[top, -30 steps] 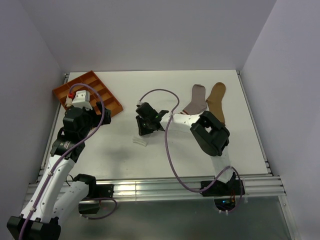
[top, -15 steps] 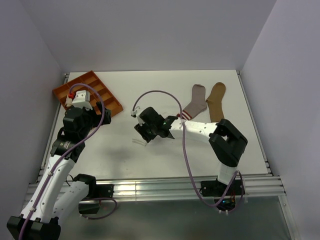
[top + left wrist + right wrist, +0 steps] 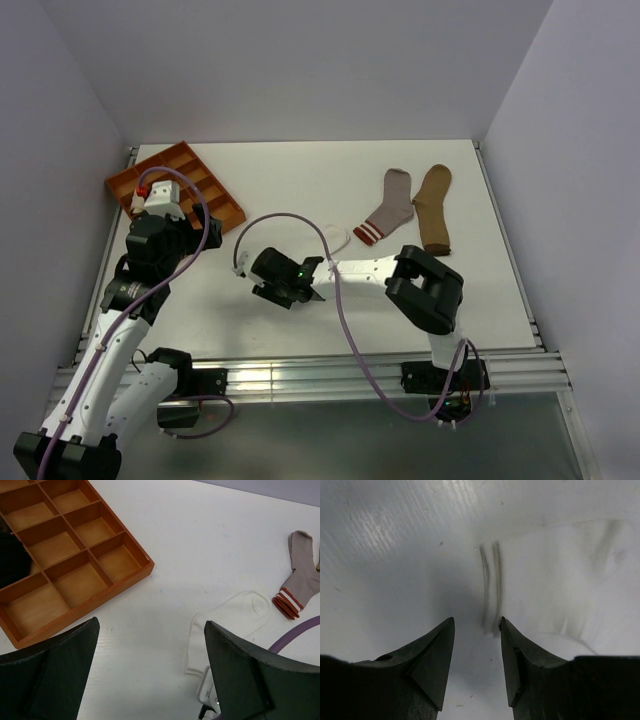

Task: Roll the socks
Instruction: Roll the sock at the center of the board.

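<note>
A smooth white table (image 3: pixel 300 180) sits boxed in by plain pale lilac walls (image 3: pixel 300 70). The left gripper (image 3: pixel 150 645) hangs over bare tabletop, its dark fingers spread wide and empty. The right gripper (image 3: pixel 477 622) points down with its wedge-shaped fingers (image 3: pixel 432 655) partly apart, nothing pinched, tips at the ribbed edge of the flat plain white fabric sock (image 3: pixel 560 580). A grey sock with a red-striped cuff (image 3: pixel 388 208) and a plain tan sock (image 3: pixel 434 208) lie side by side, far right. An orange wooden compartment tray (image 3: pixel 142 570) sits far left.
</note>
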{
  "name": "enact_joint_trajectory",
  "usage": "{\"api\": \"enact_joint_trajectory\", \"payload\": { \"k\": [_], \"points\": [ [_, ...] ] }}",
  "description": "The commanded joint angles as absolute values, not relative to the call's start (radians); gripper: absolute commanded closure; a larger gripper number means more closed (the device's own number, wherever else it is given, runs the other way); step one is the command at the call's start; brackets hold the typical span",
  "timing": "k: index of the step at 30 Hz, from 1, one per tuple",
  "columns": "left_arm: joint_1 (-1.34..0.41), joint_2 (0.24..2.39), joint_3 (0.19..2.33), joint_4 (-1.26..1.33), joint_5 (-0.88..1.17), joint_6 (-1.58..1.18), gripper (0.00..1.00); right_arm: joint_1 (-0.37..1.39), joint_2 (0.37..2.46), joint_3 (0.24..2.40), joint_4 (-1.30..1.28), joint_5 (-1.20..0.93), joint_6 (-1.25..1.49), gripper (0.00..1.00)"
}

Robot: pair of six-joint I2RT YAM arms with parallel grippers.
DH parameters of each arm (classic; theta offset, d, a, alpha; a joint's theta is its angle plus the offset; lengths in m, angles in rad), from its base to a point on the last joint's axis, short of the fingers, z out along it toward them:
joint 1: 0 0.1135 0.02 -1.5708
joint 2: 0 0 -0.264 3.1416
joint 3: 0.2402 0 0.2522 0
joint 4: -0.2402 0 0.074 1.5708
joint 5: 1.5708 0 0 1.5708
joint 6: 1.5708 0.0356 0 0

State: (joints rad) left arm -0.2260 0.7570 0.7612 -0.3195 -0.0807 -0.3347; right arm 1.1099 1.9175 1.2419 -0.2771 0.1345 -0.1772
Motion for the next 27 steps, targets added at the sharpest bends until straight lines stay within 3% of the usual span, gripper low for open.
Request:
{"api": "enact_joint_trajectory", "payload": {
  "k": [1, 13, 27],
  "points": [
    [-0.232, 0.749, 0.792, -0.302, -0.095, -0.324, 0.08, 1.121, 1.93, 1.273, -0.255, 0.216, -0.212, 0.51],
    [-0.232, 0.749, 0.79, -0.305, -0.097, -0.324, 0.08, 1.154, 1.878, 1.232, -0.207, 0.322, -0.215, 0.52],
    [-0.232, 0.742, 0.79, -0.307, -0.097, -0.324, 0.08, 1.154, 1.967, 1.206, -0.21, 0.331, -0.18, 0.55]
  ]
}}
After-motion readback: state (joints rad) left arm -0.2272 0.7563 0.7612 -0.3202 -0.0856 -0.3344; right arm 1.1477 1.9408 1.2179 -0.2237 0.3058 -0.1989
